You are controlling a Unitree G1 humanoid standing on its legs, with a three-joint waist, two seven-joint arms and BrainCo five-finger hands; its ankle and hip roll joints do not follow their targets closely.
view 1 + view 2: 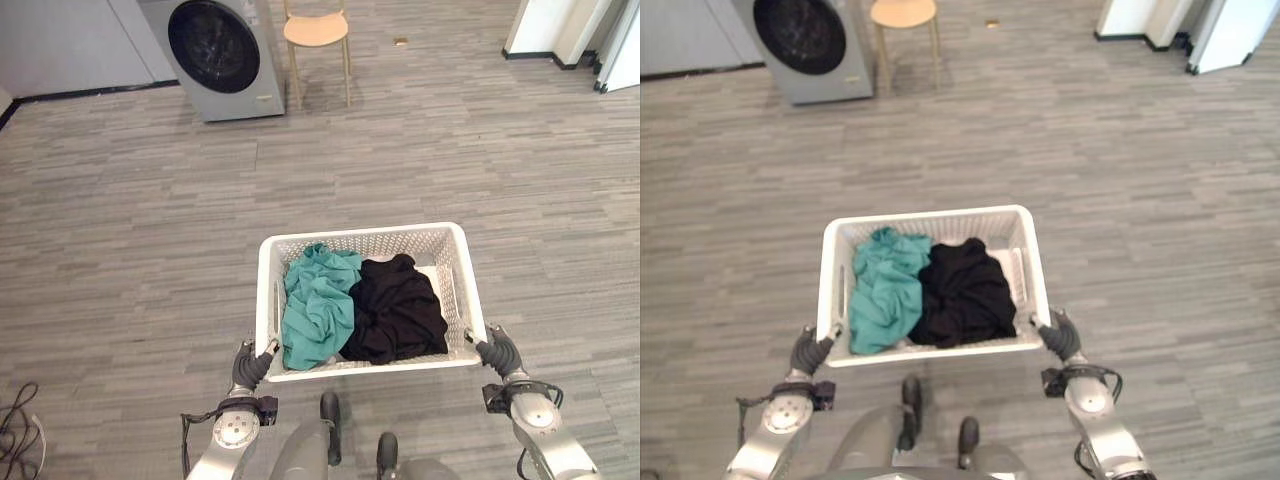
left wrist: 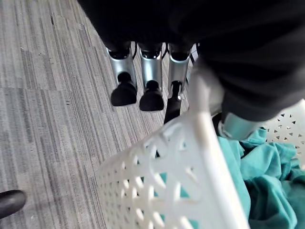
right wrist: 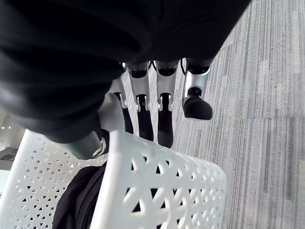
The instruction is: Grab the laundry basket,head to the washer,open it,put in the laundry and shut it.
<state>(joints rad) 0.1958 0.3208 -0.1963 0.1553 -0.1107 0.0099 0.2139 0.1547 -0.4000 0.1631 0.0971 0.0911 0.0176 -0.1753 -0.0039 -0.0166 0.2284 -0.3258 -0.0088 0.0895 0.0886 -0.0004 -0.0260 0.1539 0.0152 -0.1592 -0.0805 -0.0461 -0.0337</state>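
Left eye view: both hands grip the white basket (image 1: 452, 240) — left hand (image 1: 250, 366) and right hand (image 1: 501, 353) at its near corners — washer (image 1: 222, 55) well ahead.

Both arms reach forward, low and apart. The left robot hand (image 1: 252, 366) and the right robot hand (image 1: 499, 352) each curl their fingers (image 2: 151, 90), thumbs opposed.

wooden chair (image 1: 317, 30), grey plank floor (image 1: 120, 200)

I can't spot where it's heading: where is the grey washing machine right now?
The grey washing machine with the dark round door stands far ahead on the robot's left, by the wall, with a wooden chair just to its right.
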